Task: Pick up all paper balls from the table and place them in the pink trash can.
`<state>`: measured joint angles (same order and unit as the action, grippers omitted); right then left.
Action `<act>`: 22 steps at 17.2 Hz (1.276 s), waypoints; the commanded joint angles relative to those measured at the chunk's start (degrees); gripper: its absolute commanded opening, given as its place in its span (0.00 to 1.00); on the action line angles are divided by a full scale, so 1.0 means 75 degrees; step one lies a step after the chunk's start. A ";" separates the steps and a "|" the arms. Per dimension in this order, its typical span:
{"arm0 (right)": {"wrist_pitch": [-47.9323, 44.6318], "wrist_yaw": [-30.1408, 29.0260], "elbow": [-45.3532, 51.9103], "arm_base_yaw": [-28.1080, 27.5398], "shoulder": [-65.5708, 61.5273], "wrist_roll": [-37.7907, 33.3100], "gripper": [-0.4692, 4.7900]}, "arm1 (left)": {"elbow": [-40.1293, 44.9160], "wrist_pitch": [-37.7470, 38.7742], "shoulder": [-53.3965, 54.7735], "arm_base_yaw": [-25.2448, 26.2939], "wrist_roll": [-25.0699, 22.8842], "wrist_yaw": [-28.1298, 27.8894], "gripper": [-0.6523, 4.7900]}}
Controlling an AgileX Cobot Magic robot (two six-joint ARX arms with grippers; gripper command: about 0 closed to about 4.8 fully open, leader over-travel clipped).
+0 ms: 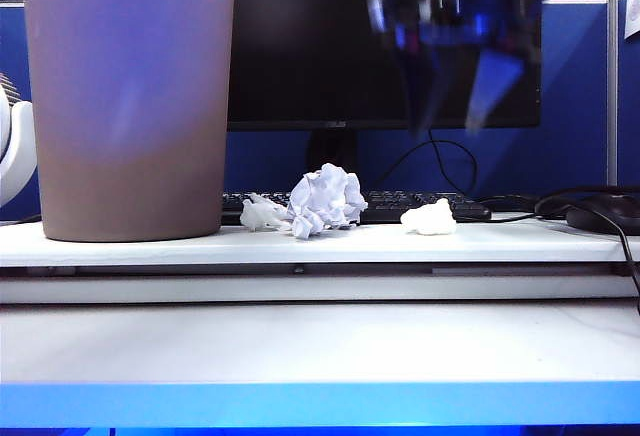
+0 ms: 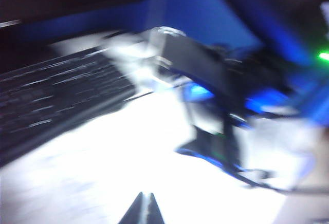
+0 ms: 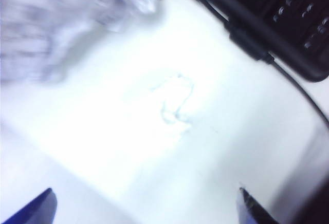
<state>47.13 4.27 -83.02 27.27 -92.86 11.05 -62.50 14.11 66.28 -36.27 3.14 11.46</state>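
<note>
While pink trash can (image 1: 125, 96) stands upright — mouth up, base tapered.

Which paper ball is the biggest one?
The crumpled paper ball in the middle, in front of the keyboard. It stands much taller than the small ball touching its left side and the small one alone on the right.

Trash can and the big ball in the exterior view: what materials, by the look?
Pink trash can: likely smooth moulded plastic; even matte surface with a soft sheen and a clean rim. Large ball: crumpled white paper, going by its sharp creases and folds.
</note>
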 commanded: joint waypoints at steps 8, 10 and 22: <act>-0.1865 0.0017 0.0627 -0.0134 -0.1582 0.0020 0.97 | -0.0248 0.0737 0.1084 -0.0245 -0.0271 -0.1355 0.19; -0.1807 0.0015 0.0627 -0.0134 -0.1772 0.0023 0.46 | -0.0248 0.0790 0.1119 -0.0245 -0.0271 -0.1358 0.19; -0.1970 -0.0052 -0.0653 -0.0134 -0.0833 0.0303 0.09 | -0.0242 0.0793 0.1373 -0.0239 -0.0300 -0.1352 0.19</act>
<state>33.61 6.17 -85.41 26.26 -100.27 12.82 -64.10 20.43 75.94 -38.06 1.08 1.28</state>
